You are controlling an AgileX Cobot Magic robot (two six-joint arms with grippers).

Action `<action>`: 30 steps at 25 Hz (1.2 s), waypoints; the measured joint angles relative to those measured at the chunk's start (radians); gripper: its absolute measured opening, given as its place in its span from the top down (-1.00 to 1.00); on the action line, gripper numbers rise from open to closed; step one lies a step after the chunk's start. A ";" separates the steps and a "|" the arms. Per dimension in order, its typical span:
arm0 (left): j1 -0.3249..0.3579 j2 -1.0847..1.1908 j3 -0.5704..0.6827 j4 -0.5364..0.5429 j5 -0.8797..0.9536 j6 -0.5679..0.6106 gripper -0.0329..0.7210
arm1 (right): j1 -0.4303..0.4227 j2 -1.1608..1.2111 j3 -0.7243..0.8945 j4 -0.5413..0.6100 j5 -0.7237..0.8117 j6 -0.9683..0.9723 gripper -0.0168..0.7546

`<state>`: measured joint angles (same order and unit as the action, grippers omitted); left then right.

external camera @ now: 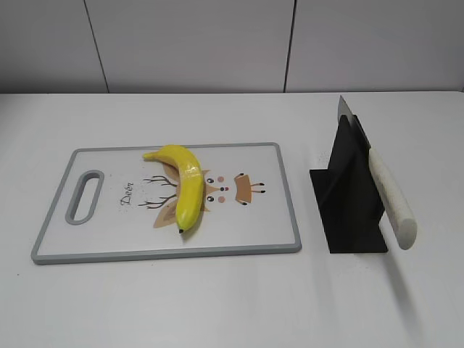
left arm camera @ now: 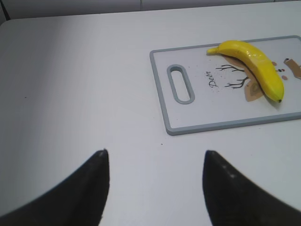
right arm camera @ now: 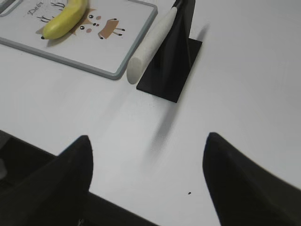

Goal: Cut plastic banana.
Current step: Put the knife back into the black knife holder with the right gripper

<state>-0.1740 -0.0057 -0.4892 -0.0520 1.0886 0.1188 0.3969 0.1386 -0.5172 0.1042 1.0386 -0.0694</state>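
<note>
Plastic banana [external camera: 183,185] lies on cutting board [external camera: 275,217], long axis running near-to-far; knife [right arm camera: 153,40] in black stand [right arm camera: 174,70] sits ahead of right fingers [right arm camera: 75,160], both fingers spread, empty.

We can read one piece of writing: the script word "Deer" [external camera: 127,194], printed in dark letters on the white face of the cutting board [external camera: 239,250], between its handle slot and the cartoon deer drawing. In the exterior view it seems to read that way; the left wrist view shows it clearer.
</note>
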 joint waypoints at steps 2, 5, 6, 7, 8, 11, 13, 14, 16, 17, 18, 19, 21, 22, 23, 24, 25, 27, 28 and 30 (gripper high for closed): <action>0.000 0.000 0.000 0.000 0.000 0.000 -0.64 | 0.000 0.000 0.000 0.000 -0.003 0.000 -0.49; 0.000 0.000 0.000 0.000 0.000 0.000 -0.64 | 0.000 -0.003 0.000 0.000 -0.003 0.000 -0.49; 0.000 0.000 0.000 0.000 0.000 0.000 -0.64 | 0.000 -0.006 0.000 0.000 -0.004 0.000 -0.48; 0.000 0.000 0.000 0.000 0.000 0.000 -0.64 | 0.000 -0.013 0.000 0.000 -0.004 0.000 -0.48; 0.000 0.000 0.000 0.000 0.000 0.000 -0.64 | 0.000 -0.022 0.000 0.000 -0.004 0.000 -0.48; 0.000 0.000 0.000 0.000 0.000 0.000 -0.64 | 0.000 -0.069 0.000 0.000 -0.004 0.000 -0.48; 0.000 0.000 0.000 0.000 0.000 0.000 -0.64 | 0.000 -0.115 0.000 0.000 -0.004 0.000 -0.48; 0.000 0.000 0.000 0.000 0.000 0.000 -0.64 | 0.000 -0.133 0.000 0.000 -0.004 0.000 -0.48; 0.000 0.000 0.000 0.000 -0.002 0.000 -0.64 | -0.001 -0.144 0.000 0.000 -0.004 0.000 -0.48; 0.000 0.000 0.000 0.000 -0.002 0.000 -0.64 | -0.001 -0.144 0.000 0.000 -0.004 0.000 -0.48; 0.000 0.000 0.000 0.000 -0.002 0.000 -0.64 | -0.001 -0.144 0.000 0.000 -0.004 0.000 -0.48; 0.000 0.000 0.000 0.000 -0.002 0.000 -0.64 | -0.001 -0.144 0.000 0.000 -0.004 0.000 -0.48; 0.000 0.000 0.000 0.000 -0.002 0.000 -0.64 | -0.007 -0.144 0.000 0.001 -0.004 0.000 -0.48; 0.000 0.000 0.000 0.000 -0.002 0.000 -0.64 | -0.017 -0.144 0.000 0.001 -0.004 0.000 -0.48; 0.000 0.000 0.000 0.000 -0.002 0.000 -0.64 | -0.032 -0.144 0.000 0.001 -0.004 0.000 -0.48; 0.000 0.000 0.000 0.000 -0.002 0.000 -0.64 | -0.048 -0.144 0.000 0.003 -0.004 0.000 -0.48; 0.000 0.000 0.000 0.000 -0.002 0.000 -0.64 | -0.075 -0.144 0.000 0.004 -0.004 0.000 -0.48; 0.000 0.000 0.000 0.000 -0.002 0.000 -0.64 | -0.136 -0.144 0.000 0.004 -0.004 0.000 -0.48; 0.000 0.000 0.000 0.000 -0.002 0.000 -0.64 | -0.172 -0.144 0.000 0.004 -0.004 0.000 -0.48; 0.000 0.000 0.000 0.000 -0.002 0.000 -0.64 | -0.236 -0.144 0.000 0.004 -0.004 0.000 -0.48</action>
<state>-0.1740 -0.0057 -0.4892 -0.0520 1.0871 0.1188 0.1613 -0.0051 -0.5172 0.1083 1.0350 -0.0694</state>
